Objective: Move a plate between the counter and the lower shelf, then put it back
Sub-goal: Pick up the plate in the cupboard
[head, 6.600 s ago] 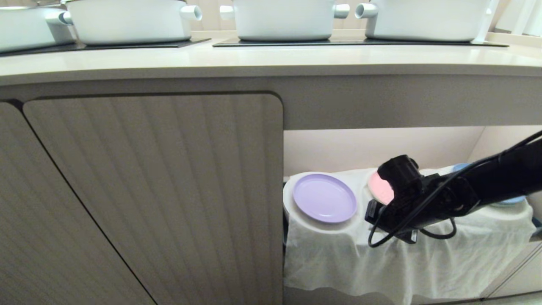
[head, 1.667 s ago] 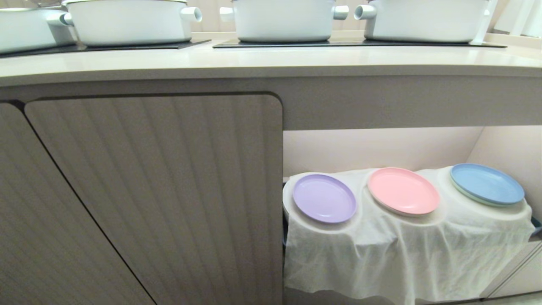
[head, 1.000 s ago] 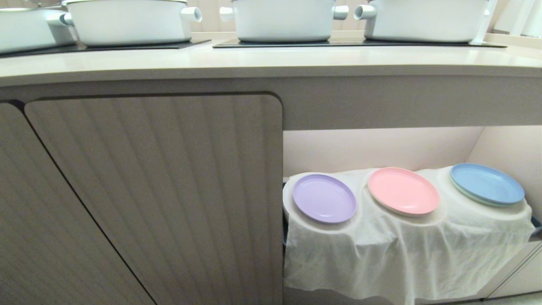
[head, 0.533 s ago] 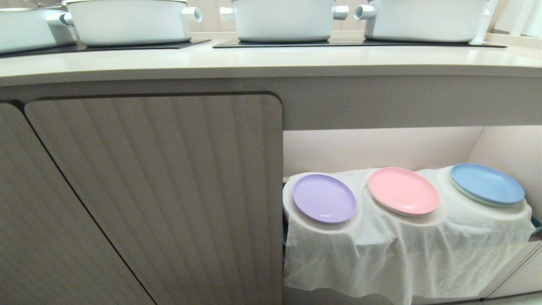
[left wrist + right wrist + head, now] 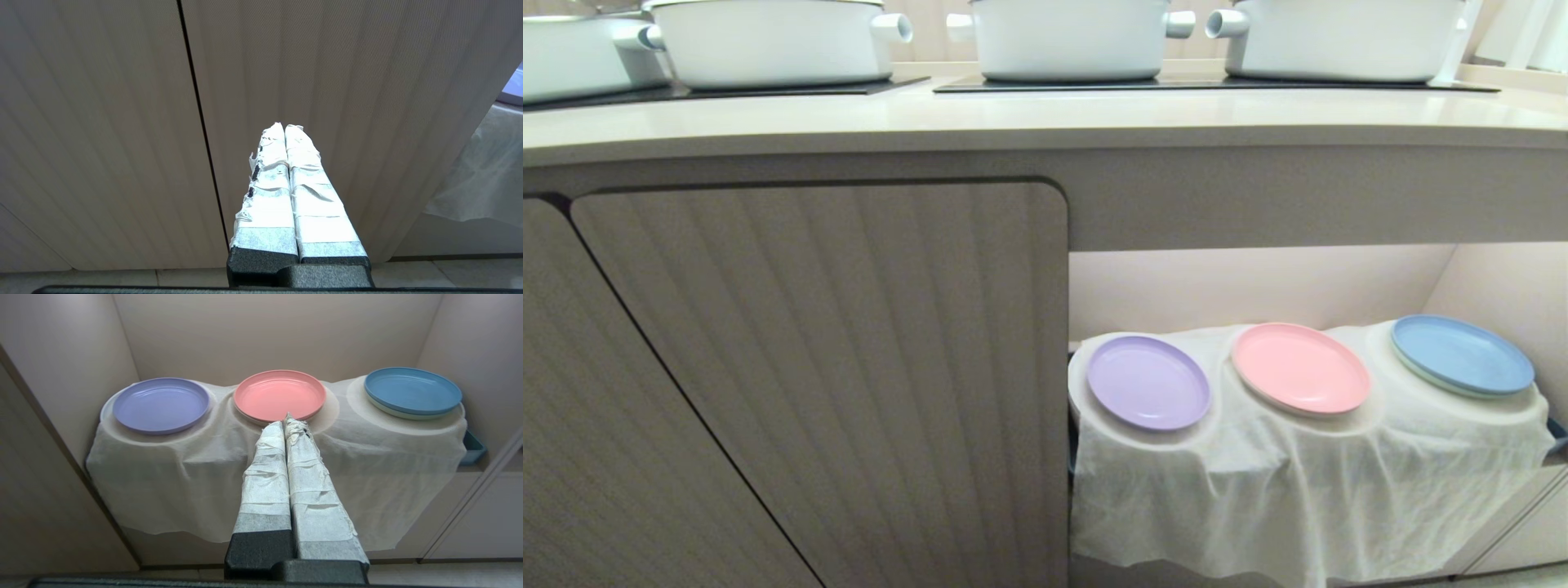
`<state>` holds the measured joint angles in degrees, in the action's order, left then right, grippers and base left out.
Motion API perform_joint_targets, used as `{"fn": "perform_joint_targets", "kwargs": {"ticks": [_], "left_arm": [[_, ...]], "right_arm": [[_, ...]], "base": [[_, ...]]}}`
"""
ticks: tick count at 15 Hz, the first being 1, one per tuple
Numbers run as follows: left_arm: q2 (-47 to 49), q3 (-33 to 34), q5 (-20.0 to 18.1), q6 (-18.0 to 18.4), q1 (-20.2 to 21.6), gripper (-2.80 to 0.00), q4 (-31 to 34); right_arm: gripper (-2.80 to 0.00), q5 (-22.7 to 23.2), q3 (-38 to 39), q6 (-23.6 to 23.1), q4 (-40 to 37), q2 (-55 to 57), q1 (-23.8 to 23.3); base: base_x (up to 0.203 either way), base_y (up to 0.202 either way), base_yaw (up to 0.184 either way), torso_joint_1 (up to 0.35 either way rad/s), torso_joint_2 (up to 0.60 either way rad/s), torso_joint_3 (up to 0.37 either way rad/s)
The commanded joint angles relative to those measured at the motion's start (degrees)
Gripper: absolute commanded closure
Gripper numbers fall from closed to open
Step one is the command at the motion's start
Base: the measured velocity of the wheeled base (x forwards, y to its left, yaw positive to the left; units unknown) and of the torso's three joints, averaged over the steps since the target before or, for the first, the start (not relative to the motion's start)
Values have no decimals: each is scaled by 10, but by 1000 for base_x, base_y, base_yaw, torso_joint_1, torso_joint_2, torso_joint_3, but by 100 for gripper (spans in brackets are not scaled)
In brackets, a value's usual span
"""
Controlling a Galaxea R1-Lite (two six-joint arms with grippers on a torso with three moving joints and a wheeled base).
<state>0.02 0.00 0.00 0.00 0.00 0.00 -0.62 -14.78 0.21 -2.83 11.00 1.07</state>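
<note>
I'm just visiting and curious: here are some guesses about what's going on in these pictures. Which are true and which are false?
1. The lilac plate sits on the white cloth in the open shelf under the counter. True.
2. The pink plate lies between the lilac one and the blue plate. True.
3. The right gripper is clamped on the pink plate. False: its fingers are shut on nothing, pointing toward the plates from in front of the shelf.
4. A plate lies on the counter. False: only white pots stand there.
5. The left gripper is shut, facing the cabinet door. True.
</note>
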Motion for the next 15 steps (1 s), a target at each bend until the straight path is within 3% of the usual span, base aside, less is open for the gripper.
{"fn": "perform_joint_targets", "kwargs": {"ticks": [1, 6, 15], "left_arm": [[0, 0, 0, 0, 0, 0, 0], [0, 0, 0, 0, 0, 0, 0], [0, 0, 0, 0, 0, 0, 0]], "right_arm": [[0, 3, -27, -1, 1, 81, 16], [0, 63, -52, -3, 62, 251, 67], [0, 137, -49, -3, 420, 722, 108]], "base": [[0, 0, 0, 0, 0, 0], [0, 0, 0, 0, 0, 0], [0, 0, 0, 0, 0, 0]]}}
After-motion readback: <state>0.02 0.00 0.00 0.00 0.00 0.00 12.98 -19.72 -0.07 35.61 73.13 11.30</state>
